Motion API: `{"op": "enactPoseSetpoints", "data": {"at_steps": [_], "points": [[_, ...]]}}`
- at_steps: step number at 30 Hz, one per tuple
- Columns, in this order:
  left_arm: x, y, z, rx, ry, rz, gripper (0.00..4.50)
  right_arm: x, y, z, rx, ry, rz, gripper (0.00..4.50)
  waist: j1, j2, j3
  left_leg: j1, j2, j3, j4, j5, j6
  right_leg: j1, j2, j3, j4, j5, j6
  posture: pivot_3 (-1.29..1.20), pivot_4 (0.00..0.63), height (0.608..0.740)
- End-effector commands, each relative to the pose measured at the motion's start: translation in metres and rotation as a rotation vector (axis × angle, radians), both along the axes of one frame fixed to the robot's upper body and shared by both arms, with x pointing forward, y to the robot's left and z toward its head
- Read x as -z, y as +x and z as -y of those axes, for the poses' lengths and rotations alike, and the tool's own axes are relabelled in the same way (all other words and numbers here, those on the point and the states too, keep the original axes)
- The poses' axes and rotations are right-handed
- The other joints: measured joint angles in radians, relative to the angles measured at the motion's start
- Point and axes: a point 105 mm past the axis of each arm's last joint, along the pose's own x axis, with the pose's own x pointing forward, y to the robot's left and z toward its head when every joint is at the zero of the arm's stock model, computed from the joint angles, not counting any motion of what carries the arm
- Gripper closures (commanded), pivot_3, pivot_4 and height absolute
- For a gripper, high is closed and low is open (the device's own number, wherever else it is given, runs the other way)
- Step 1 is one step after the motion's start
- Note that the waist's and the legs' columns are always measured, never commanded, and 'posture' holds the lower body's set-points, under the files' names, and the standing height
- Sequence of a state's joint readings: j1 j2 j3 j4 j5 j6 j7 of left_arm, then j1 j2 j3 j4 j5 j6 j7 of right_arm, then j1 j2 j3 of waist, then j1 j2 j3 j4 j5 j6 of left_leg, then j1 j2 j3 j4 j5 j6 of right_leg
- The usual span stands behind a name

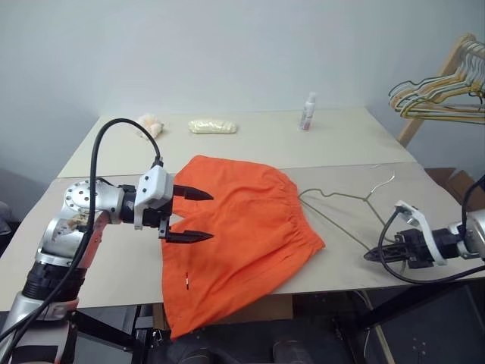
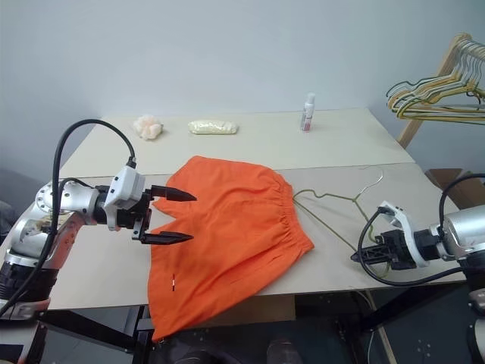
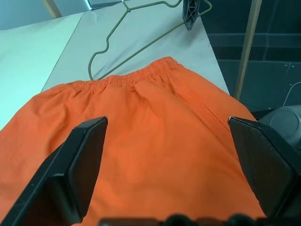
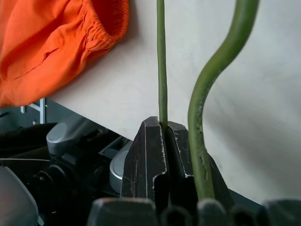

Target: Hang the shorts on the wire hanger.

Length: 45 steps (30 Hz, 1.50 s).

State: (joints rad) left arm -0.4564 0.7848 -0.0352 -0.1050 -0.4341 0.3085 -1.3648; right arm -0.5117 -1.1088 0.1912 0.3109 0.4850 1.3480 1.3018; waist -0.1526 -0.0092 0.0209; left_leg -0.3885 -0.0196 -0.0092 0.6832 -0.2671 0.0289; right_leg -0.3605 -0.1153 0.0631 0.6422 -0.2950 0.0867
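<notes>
Shorts [image 1: 235,227]: bright orange, soft, light and floppy, spread flat on the worktop [image 1: 341,144] with one leg drooping over the near edge; best taken at the gathered waistband, likely to sag and bunch elsewhere. Wire hanger [image 1: 342,206] just beside that waistband, thin, springy and slick, pinched at one rod by the fully closed right gripper [image 2: 362,256]. Left gripper [image 1: 198,216] spread wide and empty above the fabric.

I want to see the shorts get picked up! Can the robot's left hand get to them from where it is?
Probably yes. The left gripper hangs open right over the shorts, with nothing between them. The right gripper is off to the side, shut on the wire hanger, so it is not in the way.
</notes>
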Motion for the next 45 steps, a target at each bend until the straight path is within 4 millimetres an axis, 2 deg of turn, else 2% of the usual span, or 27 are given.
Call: {"op": "enactPoseSetpoints", "data": {"at_steps": [1,5,11,15,24,30,35,40,45], "points": [[-0.014,-0.001,-0.001,0.004,-0.009,0.046,0.06,-0.014,-0.002,-0.003,-0.021,0.035,0.030,4.50,0.001,0.000,0.000,0.000,0.000,0.000,0.000,0.000,0.000,0.000,0.000,0.000,0.000,0.000,0.000,-0.15,0.000,0.740],[-0.014,0.000,-0.002,0.003,-0.005,0.048,0.06,-0.019,-0.009,-0.007,-0.070,0.066,0.019,4.50,0.001,0.001,0.000,0.001,0.000,0.001,0.000,0.000,0.000,0.000,0.000,0.001,0.000,0.000,0.000,-0.14,0.000,0.740],[-0.013,-0.001,-0.004,-0.001,0.006,0.050,0.06,-0.029,-0.031,-0.017,-0.179,0.133,-0.034,4.50,0.005,0.001,0.000,0.000,0.000,0.001,0.000,0.000,0.000,0.000,0.001,0.000,0.000,0.000,0.000,-0.13,0.000,0.740],[-0.011,-0.003,-0.006,-0.002,0.012,0.048,0.06,-0.021,-0.042,-0.021,-0.227,0.114,-0.078,4.50,0.006,0.001,0.000,0.000,0.001,0.001,0.000,0.000,0.000,0.000,0.001,0.000,-0.001,0.000,0.000,-0.13,0.000,0.740],[-0.013,-0.003,-0.007,0.002,0.027,0.059,0.06,0.004,0.004,-0.040,-0.105,0.143,-0.049,4.50,0.009,0.000,0.000,0.002,0.001,0.004,-0.001,0.000,0.000,0.000,0.002,0.003,0.000,0.000,0.000,-0.10,0.000,0.740],[-0.015,-0.004,-0.011,-0.010,0.039,0.068,0.06,0.005,0.000,-0.059,-0.208,0.207,-0.055,4.50,0.036,0.000,0.000,-0.003,0.000,0.004,0.000,0.000,0.000,-0.006,0.001,0.003,0.005,0.000,0.000,-0.08,0.000,0.740],[-0.015,-0.003,-0.011,-0.013,0.040,0.070,0.06,0.012,0.030,-0.066,-0.123,0.222,-0.024,4.50,0.034,0.000,0.000,0.000,0.001,0.007,0.000,0.000,0.000,-0.006,0.002,0.004,0.003,0.000,0.000,-0.08,0.000,0.740],[-0.016,-0.002,-0.011,-0.013,0.041,0.072,0.06,0.015,0.050,-0.073,-0.089,0.235,0.013,4.50,0.033,0.000,0.000,-0.001,0.000,0.007,0.000,0.000,0.000,-0.007,0.002,0.004,0.005,0.000,0.000,-0.07,0.000,0.740],[-0.016,-0.002,-0.011,-0.014,0.045,0.072,0.06,0.003,0.075,-0.073,-0.059,0.191,0.164,4.50,0.034,0.000,0.000,-0.002,0.000,0.007,0.000,0.000,0.000,-0.007,0.002,0.004,0.006,0.000,0.000,-0.07,0.000,0.740]]}}
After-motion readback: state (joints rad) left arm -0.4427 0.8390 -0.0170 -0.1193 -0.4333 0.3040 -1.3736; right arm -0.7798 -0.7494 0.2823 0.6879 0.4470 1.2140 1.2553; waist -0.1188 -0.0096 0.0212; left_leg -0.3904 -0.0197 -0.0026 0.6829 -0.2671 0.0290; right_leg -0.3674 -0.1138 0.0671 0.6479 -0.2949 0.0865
